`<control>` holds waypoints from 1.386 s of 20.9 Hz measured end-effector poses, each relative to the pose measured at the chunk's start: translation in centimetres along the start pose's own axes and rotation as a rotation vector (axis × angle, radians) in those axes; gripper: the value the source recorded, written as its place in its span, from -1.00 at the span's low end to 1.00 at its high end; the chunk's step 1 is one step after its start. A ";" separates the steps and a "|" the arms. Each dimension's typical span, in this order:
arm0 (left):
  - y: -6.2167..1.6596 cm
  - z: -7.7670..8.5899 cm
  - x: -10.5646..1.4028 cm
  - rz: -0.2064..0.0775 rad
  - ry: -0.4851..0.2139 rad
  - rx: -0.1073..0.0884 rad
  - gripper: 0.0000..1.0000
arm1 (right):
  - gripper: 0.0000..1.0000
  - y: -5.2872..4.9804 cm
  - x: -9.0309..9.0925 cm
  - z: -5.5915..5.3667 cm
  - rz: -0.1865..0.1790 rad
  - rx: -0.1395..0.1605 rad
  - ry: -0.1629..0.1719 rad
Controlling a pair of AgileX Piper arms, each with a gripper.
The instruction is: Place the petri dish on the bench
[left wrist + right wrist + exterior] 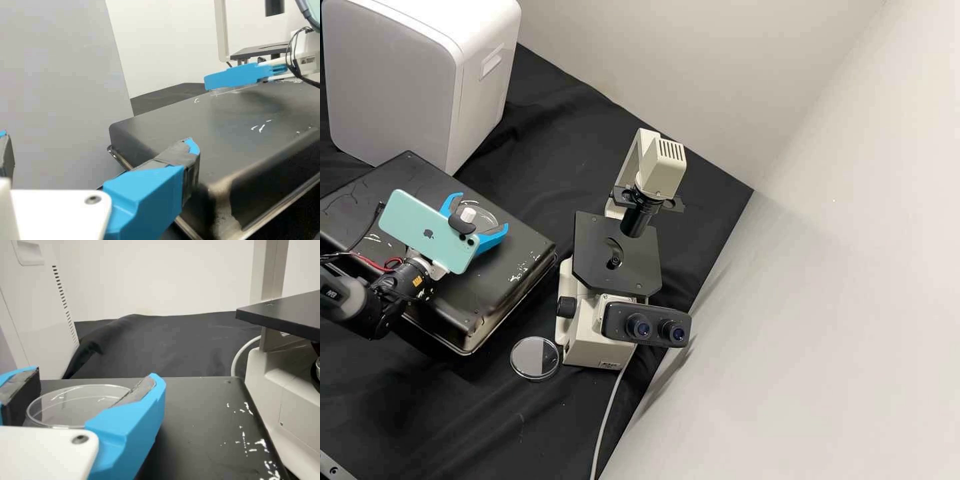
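Observation:
A clear petri dish [65, 407] sits between the blue fingers of my right gripper [85, 390], low over the top of a black case [200, 430]. In the high view the same right gripper [477, 217] holds the dish [488, 215] over the case's far part [500, 280], left of the microscope. A second round clear dish [534, 358] lies flat on the black bench in front of the case, beside the microscope's base. My left gripper [95, 165] stands open by the case's corner [150, 135], with nothing in it. Farther off it sees the right gripper [245, 75].
A beige microscope [620, 267] with a black stage stands at mid-bench, its cable running off the front. A white appliance [413, 73] fills the back left corner. A pale wall [853, 300] bounds the bench on the right. Bare black cloth lies in front.

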 end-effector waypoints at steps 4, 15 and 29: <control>0.00 0.0 0.0 0.000 0.000 0.001 1.00 | -1.00 -0.2 0.2 0.4 0.005 -0.005 0.004; 0.00 0.0 0.0 0.000 0.000 0.001 1.00 | 1.00 0.3 0.2 1.3 0.027 -0.013 -0.025; 0.04 -0.2 0.0 0.002 0.021 0.024 1.00 | 1.00 0.9 0.4 1.4 0.121 -0.062 -0.089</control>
